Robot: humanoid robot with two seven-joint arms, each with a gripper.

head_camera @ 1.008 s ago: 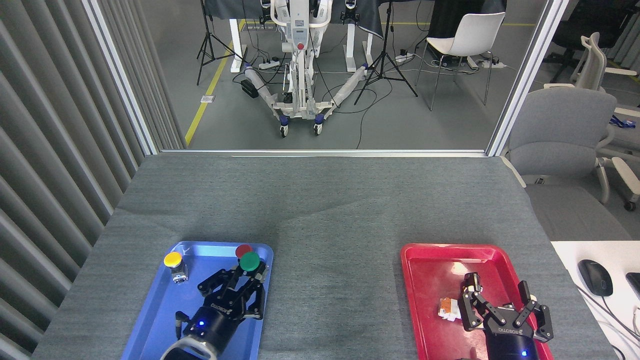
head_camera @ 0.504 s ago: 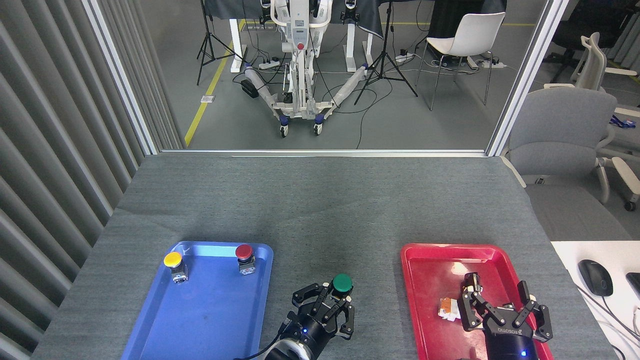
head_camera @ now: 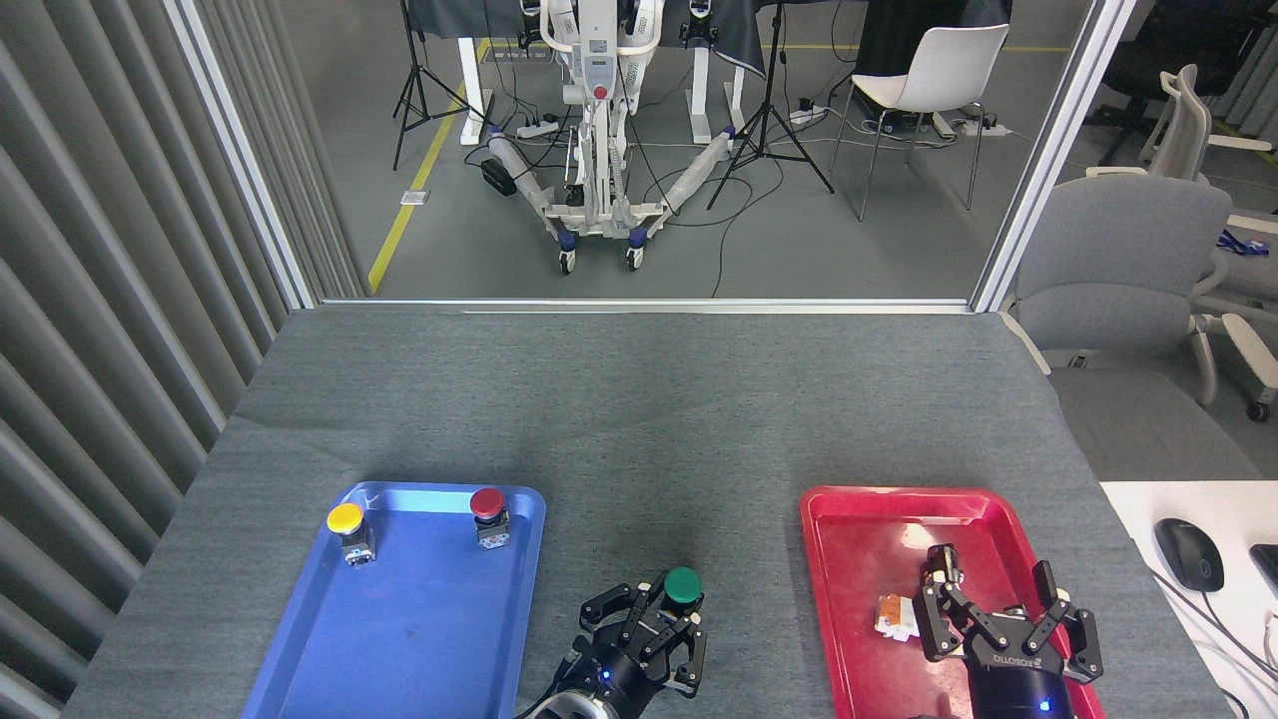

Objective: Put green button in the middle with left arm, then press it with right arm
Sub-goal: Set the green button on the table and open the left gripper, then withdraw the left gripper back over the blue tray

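Our left claw (head_camera: 667,611) letting go of green button (head_camera: 682,585), over bare grey bench cloth (head_camera: 639,429) between trays. Our right claw (head_camera: 1003,609) spread wide, empty, over red tray (head_camera: 859,519) right of button. Blue tray (head_camera: 399,639) left of button; yellow button (head_camera: 345,518), red button (head_camera: 487,502) at its far end.

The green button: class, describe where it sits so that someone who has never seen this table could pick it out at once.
Start at the grey table cloth and find the bare strip between the blue tray and the red tray. There, near the front edge, the green button sits at the tips of the left pincer. The yellow button and red button stand in the blue tray; only this cap is green.
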